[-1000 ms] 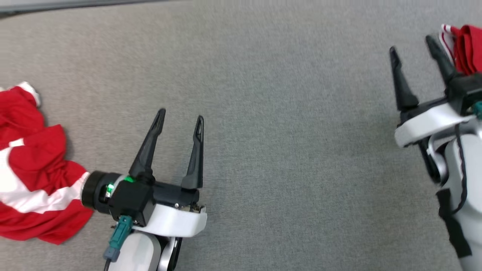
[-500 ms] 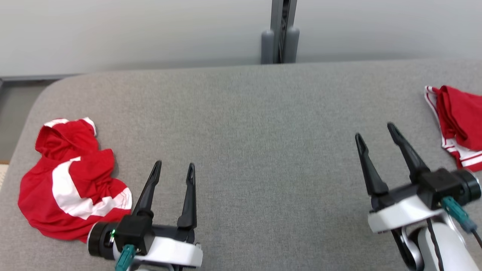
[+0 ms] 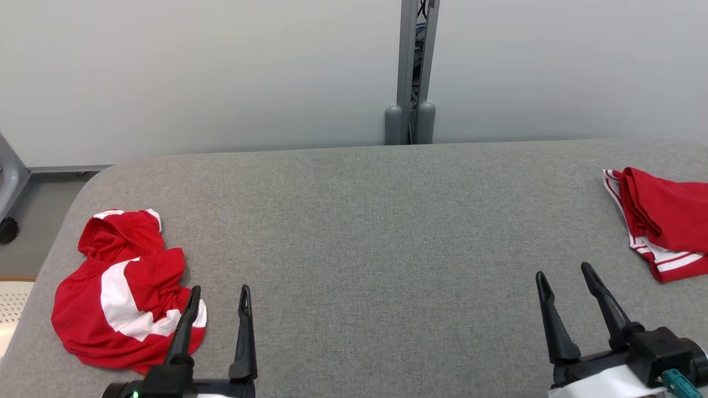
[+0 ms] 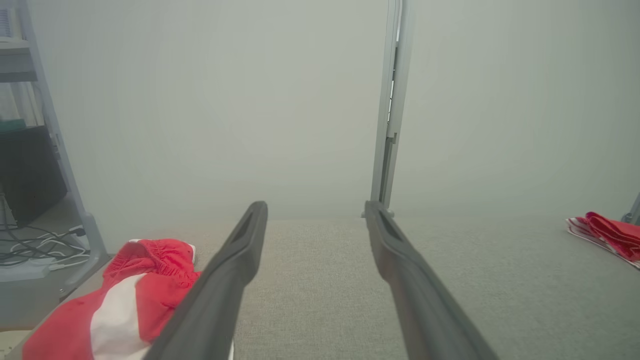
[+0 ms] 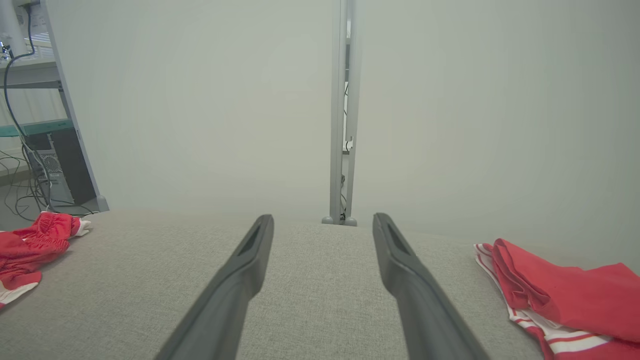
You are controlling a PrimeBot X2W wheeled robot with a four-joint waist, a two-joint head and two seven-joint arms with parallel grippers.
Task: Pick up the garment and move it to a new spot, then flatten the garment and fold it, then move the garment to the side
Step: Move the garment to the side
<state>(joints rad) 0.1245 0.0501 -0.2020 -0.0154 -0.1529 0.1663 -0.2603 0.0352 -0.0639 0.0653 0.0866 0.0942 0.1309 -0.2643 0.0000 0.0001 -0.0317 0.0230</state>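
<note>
Head view: red garment (image 3: 126, 292) w/ white stripes, crumpled (far left).

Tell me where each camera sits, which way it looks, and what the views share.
Head view: on the robot's head, looking forward and down at the grey table; the left gripper and right gripper, both open, rise from the bottom edge.
Left wrist view: on the left wrist, looking along its fingers across the table toward the wall.
Right wrist view: on the right wrist, looking along its fingers the same way.
Shared: all three show the crumpled garment, the folded garment and the metal post.
</note>
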